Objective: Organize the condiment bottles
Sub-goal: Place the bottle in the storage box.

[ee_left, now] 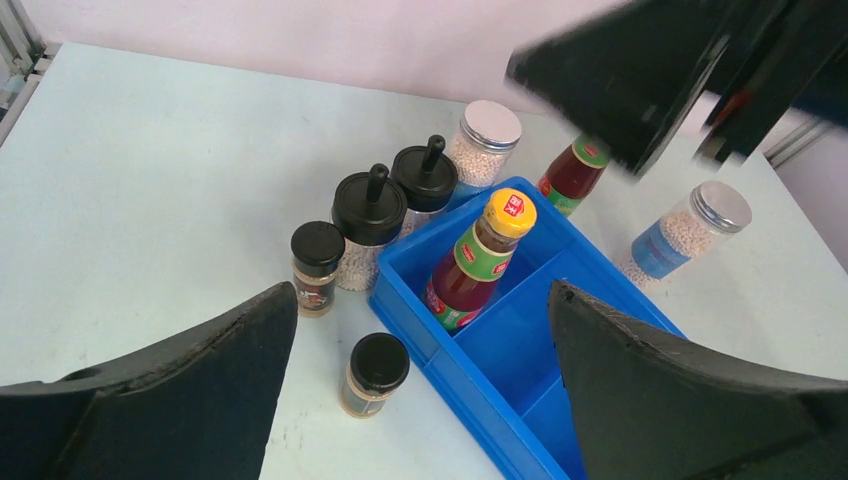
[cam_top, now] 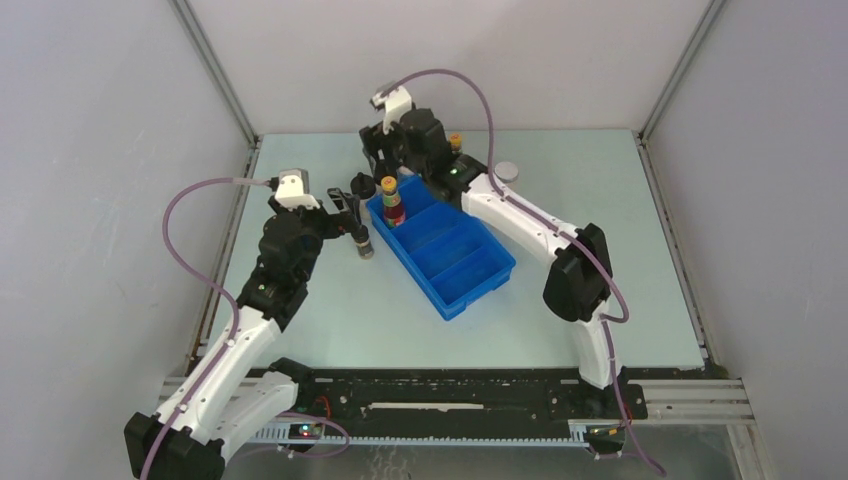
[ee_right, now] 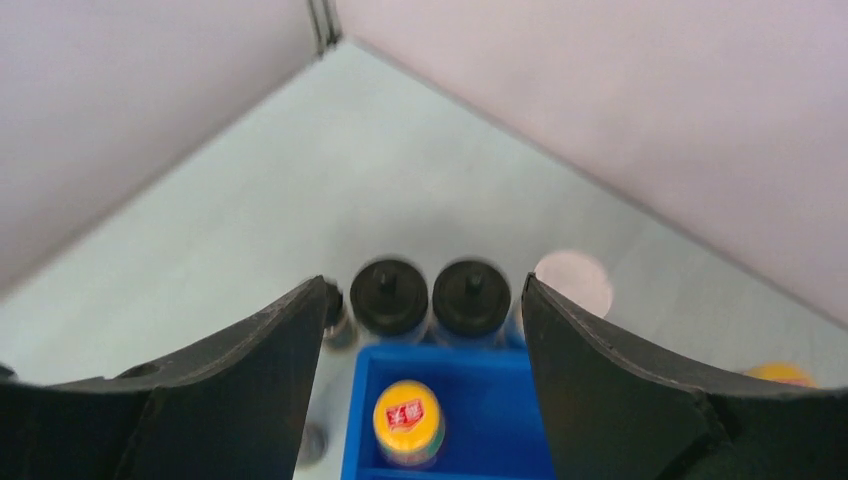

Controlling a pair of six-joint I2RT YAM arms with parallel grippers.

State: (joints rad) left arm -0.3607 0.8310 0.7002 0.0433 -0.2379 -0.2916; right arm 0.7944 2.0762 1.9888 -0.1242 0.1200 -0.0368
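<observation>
1 dark-red bottle (ee_left: 568, 178), top hidden behind blurred right arm (ee_left: 640, 80)

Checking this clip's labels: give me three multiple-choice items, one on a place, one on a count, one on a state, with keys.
1. Where does the yellow-capped sauce bottle stand?
A. on the table
B. in the end compartment of the tray
C. in one of the tray's middle compartments
2. How many bottles are in the tray?
A. one
B. two
C. four
3. How is the left gripper?
A. shut on a spice jar
B. shut on the sauce bottle
C. open
1 B: it stands upright in the end compartment. 2 A: the other three compartments hold nothing. 3 C: its fingers stand wide apart.
</observation>
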